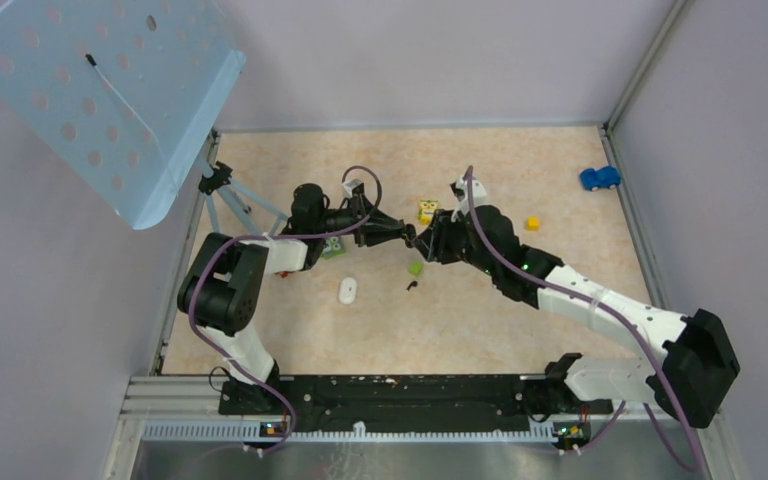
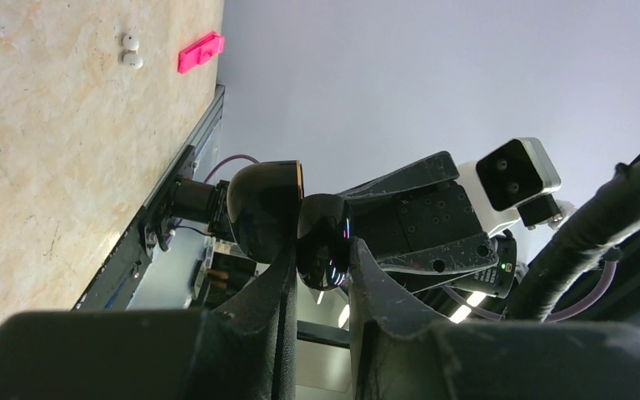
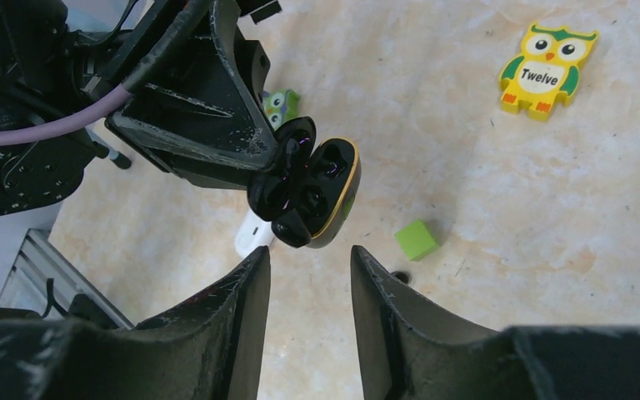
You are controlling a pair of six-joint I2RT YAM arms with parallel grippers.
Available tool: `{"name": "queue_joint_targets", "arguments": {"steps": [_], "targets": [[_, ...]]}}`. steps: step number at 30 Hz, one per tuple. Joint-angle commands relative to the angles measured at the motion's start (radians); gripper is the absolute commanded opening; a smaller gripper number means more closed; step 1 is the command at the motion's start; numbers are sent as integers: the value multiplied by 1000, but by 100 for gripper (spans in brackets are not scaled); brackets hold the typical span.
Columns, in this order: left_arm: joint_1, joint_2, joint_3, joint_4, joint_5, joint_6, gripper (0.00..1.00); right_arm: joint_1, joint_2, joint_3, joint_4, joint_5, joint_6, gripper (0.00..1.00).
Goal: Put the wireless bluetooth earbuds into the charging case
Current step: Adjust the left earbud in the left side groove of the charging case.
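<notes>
A robot lab cell: plain grey walls [image 1: 410, 60] box in a beige tabletop [image 1: 460, 330].

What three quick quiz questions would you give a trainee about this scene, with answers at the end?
1. True or false: the right gripper is shut on the charging case.
2. Which thing does the left gripper hold? A) the green cube B) the charging case, lid open C) the blue toy car
3. Fill in the blank: the word printed on the yellow owl is ____.

Key: 1 false; 2 B; 3 Twelve.
</notes>
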Motion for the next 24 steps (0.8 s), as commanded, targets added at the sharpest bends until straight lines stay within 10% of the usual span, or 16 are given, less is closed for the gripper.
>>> {"name": "queue_joint_targets", "arguments": {"steps": [1, 24], "targets": [[0, 12, 36, 23, 17, 23, 0, -7, 25, 44, 4, -31, 70, 39], [0, 18, 38, 25, 24, 25, 0, -39, 30, 31, 33, 22, 59, 16]]}}
